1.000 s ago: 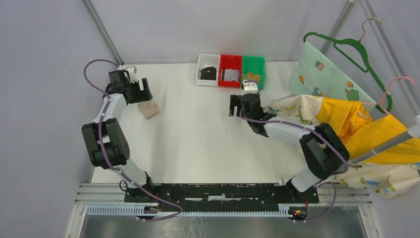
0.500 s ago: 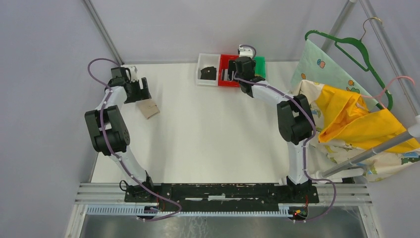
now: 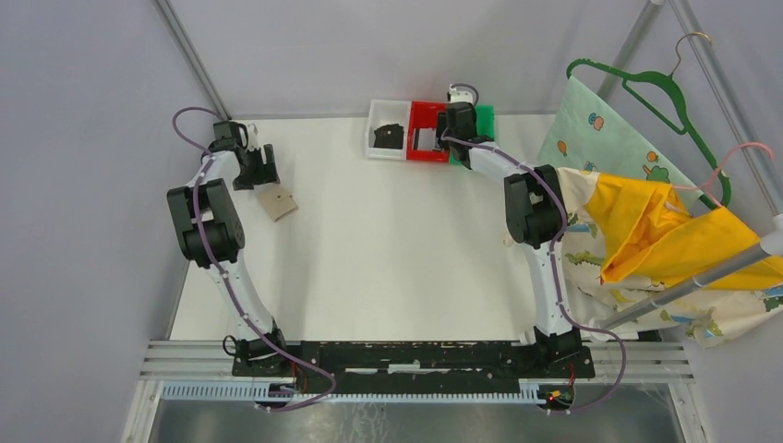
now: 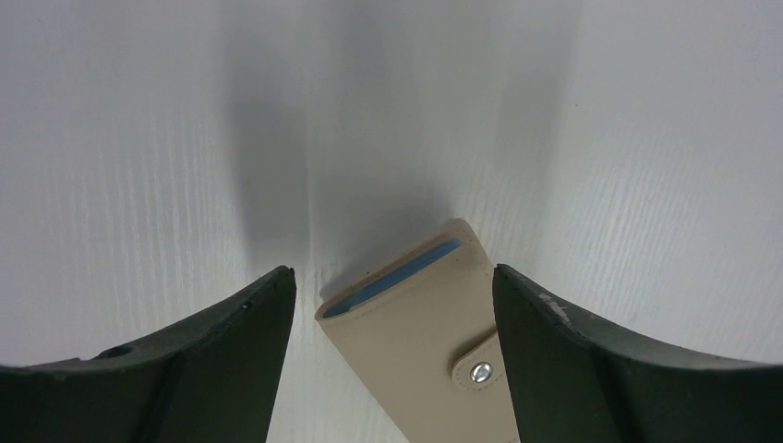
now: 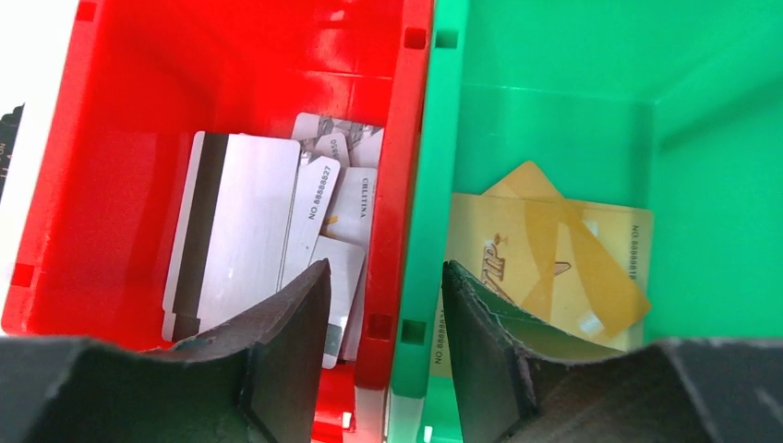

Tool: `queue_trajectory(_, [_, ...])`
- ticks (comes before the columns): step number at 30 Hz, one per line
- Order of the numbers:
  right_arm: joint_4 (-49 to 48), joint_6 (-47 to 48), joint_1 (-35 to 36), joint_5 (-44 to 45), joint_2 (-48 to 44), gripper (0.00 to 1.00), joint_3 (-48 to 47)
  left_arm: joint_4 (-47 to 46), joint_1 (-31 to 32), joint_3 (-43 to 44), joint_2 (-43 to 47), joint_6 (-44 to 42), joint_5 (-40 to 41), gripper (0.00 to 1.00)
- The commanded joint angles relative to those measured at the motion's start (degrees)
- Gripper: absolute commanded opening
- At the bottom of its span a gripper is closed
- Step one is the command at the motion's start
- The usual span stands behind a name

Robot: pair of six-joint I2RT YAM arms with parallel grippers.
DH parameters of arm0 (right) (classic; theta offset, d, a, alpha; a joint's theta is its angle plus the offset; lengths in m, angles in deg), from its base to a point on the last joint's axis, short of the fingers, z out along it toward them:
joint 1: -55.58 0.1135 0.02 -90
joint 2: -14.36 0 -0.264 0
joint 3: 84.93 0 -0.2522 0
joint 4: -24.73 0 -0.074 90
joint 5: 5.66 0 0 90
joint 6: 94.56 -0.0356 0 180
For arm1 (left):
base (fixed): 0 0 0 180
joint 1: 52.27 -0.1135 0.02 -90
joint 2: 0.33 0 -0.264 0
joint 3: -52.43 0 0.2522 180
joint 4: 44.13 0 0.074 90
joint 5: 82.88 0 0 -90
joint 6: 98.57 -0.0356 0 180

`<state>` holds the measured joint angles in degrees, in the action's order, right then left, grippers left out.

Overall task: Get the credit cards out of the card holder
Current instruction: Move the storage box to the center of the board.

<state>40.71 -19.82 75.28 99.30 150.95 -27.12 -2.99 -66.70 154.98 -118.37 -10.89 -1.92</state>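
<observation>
- The card holder (image 3: 277,204) lies flat on the bench (image 3: 397,258), close to the left edge and toward the far-left corner. It is shut with its snap tab (image 4: 478,367) fastened, and blue lining shows at one end.
- The left arm is by far the nearer. The left gripper (image 3: 259,170) hangs just beyond the holder, toward the far edge, with its jaws spread wide and nothing grasped. In the wrist view the holder's blue-lined end sits between the fingers, with a gap on one side and the other finger very close. The long axis slants from there back toward the wrist, askew to the closing line.
- The right gripper (image 5: 385,268) is at the far edge, well apart from the holder. Its jaws are parted and empty, straddling the wall between the red bin (image 5: 111,138) and the green bin (image 5: 554,92).
- The credit cards (image 5: 249,231) that can be seen lie loose in the white, red and green bins. Whether any remain inside the holder cannot be told.
- A second ago the right arm was folded over the bench's right side; now it is stretched out to the bins. The left arm has shifted slightly and the holder has not moved.
</observation>
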Motion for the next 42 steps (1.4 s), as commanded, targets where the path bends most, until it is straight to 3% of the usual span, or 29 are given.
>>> queue_trajectory(1, [-1.8,-0.4,-0.3,-2.6,0.6,0.48,-1.9,0.0,-0.2,2.2,-1.9,-2.0,1.4,0.82])
queue_trajectory(10, [-6.8,-3.1,2.4,-1.7,-6.8,0.23,11.4,-0.3,0.6,0.7,-3.6,-3.8,-2.3,0.63])
queue_trajectory(17, [-8.2,-8.6,8.1,4.1,-15.2,0.07,25.0,-0.3,4.6,-6.9,1.0,-9.9,-4.7,0.48])
queue_trajectory(28, [-11.6,-16.7,15.0,13.3,-27.6,0.07,44.5,6.3,11.5,-20.2,12.5,-21.2,-13.5,0.41])
queue_trajectory(37, [-10.9,-20.1,18.1,18.4,-34.6,0.08,52.0,6.6,18.4,-26.3,20.9,-17.3,-17.6,0.40])
queue_trajectory(42, [-10.4,-20.1,19.2,19.2,-36.2,0.34,54.1,9.4,18.8,-25.1,24.3,-15.5,-20.8,0.43])
